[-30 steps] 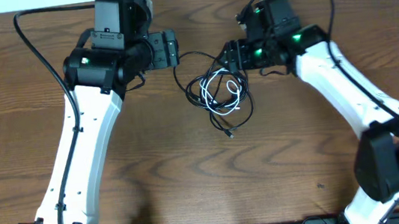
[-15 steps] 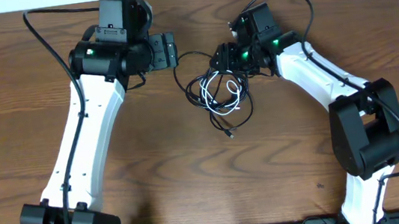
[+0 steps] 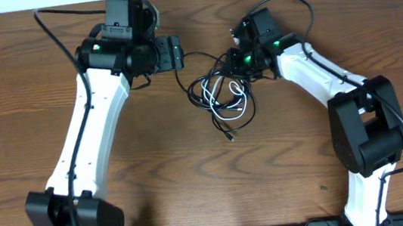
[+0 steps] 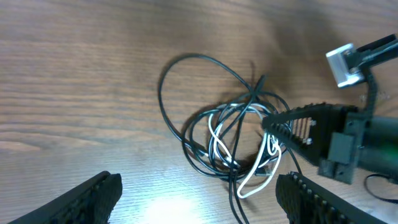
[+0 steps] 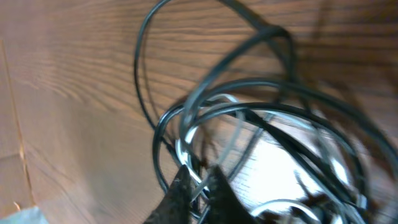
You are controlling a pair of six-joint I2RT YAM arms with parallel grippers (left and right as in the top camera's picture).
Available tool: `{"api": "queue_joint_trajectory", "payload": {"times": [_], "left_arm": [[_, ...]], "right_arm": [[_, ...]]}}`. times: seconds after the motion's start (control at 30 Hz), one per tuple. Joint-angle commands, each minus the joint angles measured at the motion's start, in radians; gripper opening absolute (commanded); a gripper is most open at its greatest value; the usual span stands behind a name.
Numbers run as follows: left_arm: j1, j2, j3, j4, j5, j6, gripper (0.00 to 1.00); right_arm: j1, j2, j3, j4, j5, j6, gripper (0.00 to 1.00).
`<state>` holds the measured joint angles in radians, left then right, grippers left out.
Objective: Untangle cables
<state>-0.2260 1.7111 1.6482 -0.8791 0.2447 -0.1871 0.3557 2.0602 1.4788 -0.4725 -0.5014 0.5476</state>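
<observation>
The cables (image 3: 222,95) lie in a loose tangle at the table's middle: several black loops wound with one white cord (image 3: 236,92). One plug end (image 3: 231,135) trails toward the front. My right gripper (image 3: 226,64) sits at the tangle's upper right edge. In the right wrist view it (image 5: 200,183) is shut, with thin strands of the cables (image 5: 249,118) pinched between its tips. My left gripper (image 3: 179,52) hovers open just left of and above the pile. Its fingers (image 4: 93,196) frame the cables (image 4: 236,140) from a distance, touching nothing.
Brown wooden table (image 3: 162,171) all around. The thick black wires of the arms arch over the back, at the left (image 3: 63,34) and right (image 3: 295,3). The right arm's white links (image 3: 310,62) run to the tangle from the right.
My right gripper has shut on strands at the tangle's edge, and its arm has folded closer in. The left arm has come down slightly and stays open.
</observation>
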Motion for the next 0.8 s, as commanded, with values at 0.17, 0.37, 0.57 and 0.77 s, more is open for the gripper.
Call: {"api": "queue_joint_trajectory", "payload": {"times": [0.17,0.37,0.57,0.77], "left_arm": [[-0.013,0.079,-0.008,-0.011,0.111,-0.009,0.84],[-0.07,0.153,-0.008,-0.026,0.114,-0.01,0.84],[-0.119,0.275,-0.008,-0.021,0.113,-0.078,0.73],[-0.121,0.372,-0.008,-0.009,0.11,-0.122,0.64]], "right_arm": [[-0.098,0.005,-0.003,-0.11,-0.005,-0.155,0.01],[-0.138,0.005,-0.003,-0.141,-0.002,-0.187,0.01],[-0.137,0.005,-0.003,-0.142,0.003,-0.19,0.04],[-0.136,0.005,-0.003,-0.146,0.006,-0.199,0.06]]}}
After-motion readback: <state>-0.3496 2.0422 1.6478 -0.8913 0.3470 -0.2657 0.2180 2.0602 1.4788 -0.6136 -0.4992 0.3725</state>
